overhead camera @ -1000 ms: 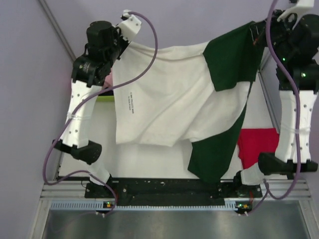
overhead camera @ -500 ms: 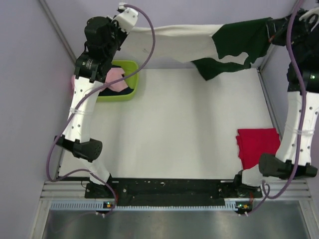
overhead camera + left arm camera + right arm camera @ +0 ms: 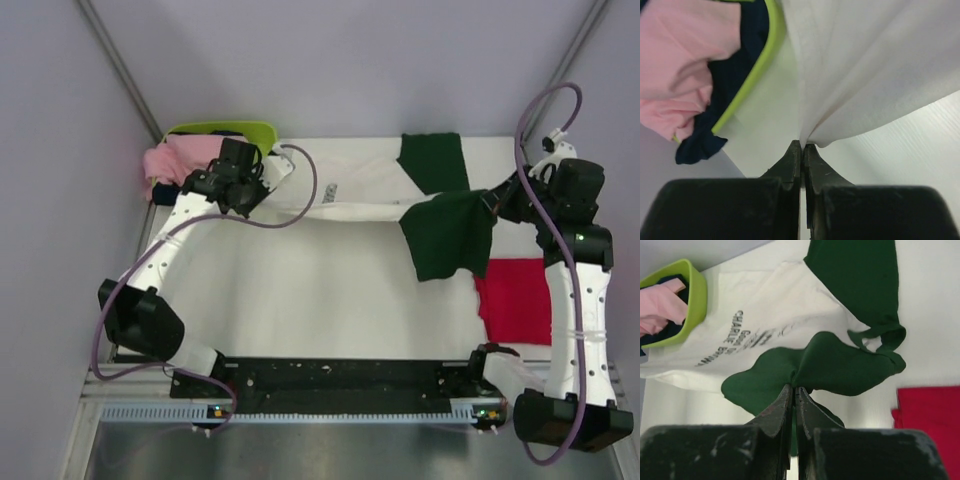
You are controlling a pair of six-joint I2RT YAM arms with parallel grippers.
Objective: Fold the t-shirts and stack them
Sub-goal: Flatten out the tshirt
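White t-shirt (image 3: 345, 200) spans the far side of the table (image 3: 330, 300), stretched between your two arms. The red t-shirt (image 3: 515, 300) lies beside the right arm. Your left gripper (image 3: 802, 145) is clamped tight on its white cloth, and your right gripper (image 3: 793, 388) on its green sleeve (image 3: 840, 365).

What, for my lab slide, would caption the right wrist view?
Right gripper pinches a dark green sleeve of the white t-shirt; red t-shirt at right, lime basket at left.
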